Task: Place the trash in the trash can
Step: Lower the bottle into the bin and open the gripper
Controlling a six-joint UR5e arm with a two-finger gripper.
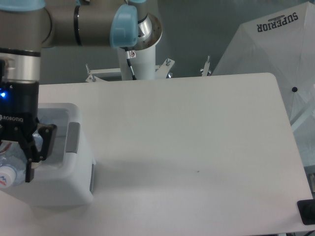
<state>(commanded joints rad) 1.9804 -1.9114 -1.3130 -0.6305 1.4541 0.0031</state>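
My gripper point(12, 160) hangs over the trash can point(66, 182), a pale grey-white bin with a grey handle panel, at the left edge of the table. Its black fingers point(34, 152) are shut on the trash, a small clear plastic bottle point(9, 172) with a white cap and red-and-white label, which sits just above the bin's opening. The left part of the gripper and bottle is cut off by the frame edge. No plastic bag shows here.
The white table point(187, 147) runs right from the bin. The arm's white base post point(138, 59) stands behind the far edge. A white umbrella-like cover point(275, 49) is at the back right, and a dark object point(307, 211) sits at the lower right corner.
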